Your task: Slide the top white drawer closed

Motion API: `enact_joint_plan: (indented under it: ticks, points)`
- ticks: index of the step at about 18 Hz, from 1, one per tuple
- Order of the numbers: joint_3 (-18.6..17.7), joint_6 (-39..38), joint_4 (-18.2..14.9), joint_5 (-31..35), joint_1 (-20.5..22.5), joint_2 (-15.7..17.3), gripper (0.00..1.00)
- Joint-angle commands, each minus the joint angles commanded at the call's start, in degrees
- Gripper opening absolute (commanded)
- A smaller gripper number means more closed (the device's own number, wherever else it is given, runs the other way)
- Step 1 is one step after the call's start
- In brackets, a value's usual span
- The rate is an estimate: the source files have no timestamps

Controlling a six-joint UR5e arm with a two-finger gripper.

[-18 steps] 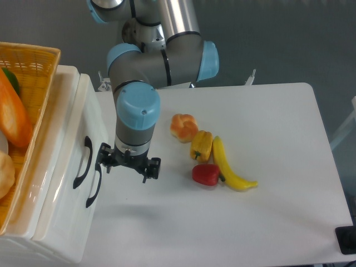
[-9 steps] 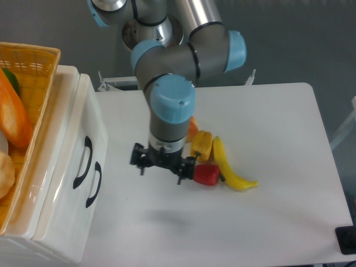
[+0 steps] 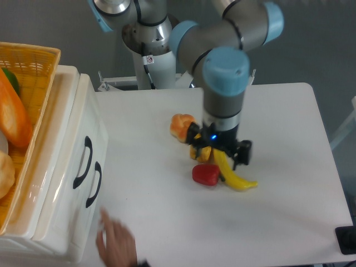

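My pincer (image 3: 218, 151) hangs spread and empty above the yellow pepper (image 3: 200, 150) (mid-table); the top white drawer (image 3: 61, 161) sits far left, beside a human hand (image 3: 118, 242)

White table (image 3: 278, 111) with peppers (image 3: 204, 174), banana (image 3: 236, 179).

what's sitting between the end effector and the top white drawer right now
The orange bun and bare white table between the end effector and the top white drawer in the camera view.

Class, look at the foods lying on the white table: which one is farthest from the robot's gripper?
The round orange bun, lying left of the gripper. The yellow pepper, red pepper and yellow banana sit under or beside it.
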Motion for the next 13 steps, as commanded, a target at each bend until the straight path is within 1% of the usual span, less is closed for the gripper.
enact_joint_plan:
  ticks: [4,5,9,12,13]
  points:
    - [-1.1,10.5,0.0,0.3,4.3,0.9,1.0]
    - [-1.5,12.7,-0.1,0.3,5.0,1.6,1.0]
    - [-2.9,20.9,-0.8,-0.3,9.7,3.2,1.0]
    - [-2.9,25.6,-2.5,-2.5,13.1,3.9,1.0]
    - [-2.9,27.0,-2.5,-2.7,14.2,4.1,1.0]
